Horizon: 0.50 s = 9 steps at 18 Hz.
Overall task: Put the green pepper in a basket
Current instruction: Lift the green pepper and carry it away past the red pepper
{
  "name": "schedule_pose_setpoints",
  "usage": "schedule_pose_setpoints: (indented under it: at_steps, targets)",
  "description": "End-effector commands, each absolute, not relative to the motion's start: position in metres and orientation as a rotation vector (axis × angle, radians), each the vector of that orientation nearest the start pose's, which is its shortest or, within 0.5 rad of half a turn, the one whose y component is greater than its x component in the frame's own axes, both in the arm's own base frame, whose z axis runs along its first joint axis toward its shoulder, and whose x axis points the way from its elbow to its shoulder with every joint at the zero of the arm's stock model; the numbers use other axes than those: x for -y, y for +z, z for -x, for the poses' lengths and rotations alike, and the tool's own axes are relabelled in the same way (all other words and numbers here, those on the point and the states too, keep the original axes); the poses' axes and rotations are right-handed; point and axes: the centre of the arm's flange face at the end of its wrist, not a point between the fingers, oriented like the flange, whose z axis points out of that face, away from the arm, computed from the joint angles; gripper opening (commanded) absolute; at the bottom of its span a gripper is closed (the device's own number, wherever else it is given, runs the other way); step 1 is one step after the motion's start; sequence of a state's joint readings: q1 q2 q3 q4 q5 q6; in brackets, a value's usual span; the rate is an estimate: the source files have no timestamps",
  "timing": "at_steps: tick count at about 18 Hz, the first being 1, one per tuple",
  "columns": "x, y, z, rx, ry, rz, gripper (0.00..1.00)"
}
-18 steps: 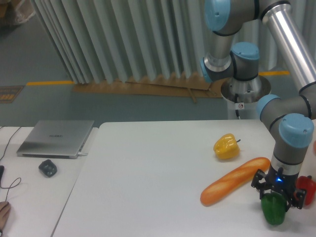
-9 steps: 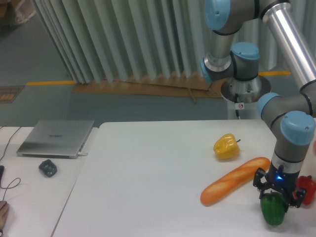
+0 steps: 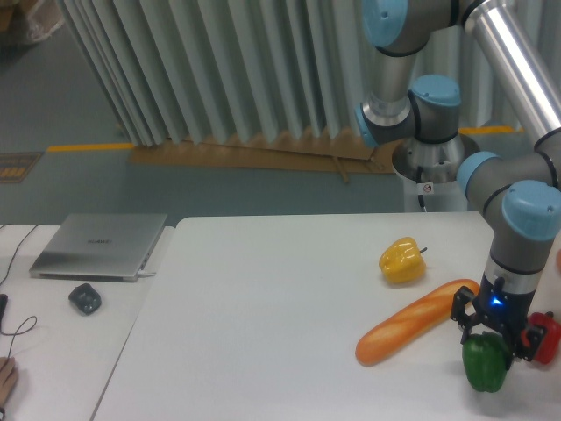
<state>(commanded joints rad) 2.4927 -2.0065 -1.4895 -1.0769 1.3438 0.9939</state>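
**Pepper rising off the tabletop**

Lift is what has changed over the last second: my tool [image 3: 496, 338] sits a little higher than it was, and the green pepper [image 3: 486, 363] has come up with it. The pepper hangs directly under the tool, its top tucked between the fingers, so I read the tool as closed on it; the move of both together backs that up. Whether its base has fully cleared the tabletop [image 3: 263, 324] I cannot tell from this angle, since it sits low near the frame's bottom edge.

Nothing else has shifted. The baguette [image 3: 416, 321] lies just left of the tool, close but apart from the pepper. The red pepper [image 3: 545, 337] sits just to the right, partly hidden behind the tool. The yellow pepper [image 3: 402, 260] rests further back, well clear.

For the task, the grasp looks made and the carry is starting. No basket shows in view, so I judge it lies outside the frame, and the placing is not yet done. Crowding from both neighbours means I should gain height before travelling sideways.
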Motion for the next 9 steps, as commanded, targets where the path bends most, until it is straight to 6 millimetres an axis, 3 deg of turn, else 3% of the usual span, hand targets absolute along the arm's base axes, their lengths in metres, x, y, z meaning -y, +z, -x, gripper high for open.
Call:
schedule_pose_setpoints:
  at_steps: [6, 9]
  targets:
    - [-0.511, 0.354, 0.43, -0.366, 0.023, 2.845, 0.47]
    - [-0.504, 0.361, 0.433, -0.404, 0.032, 2.839, 0.47]
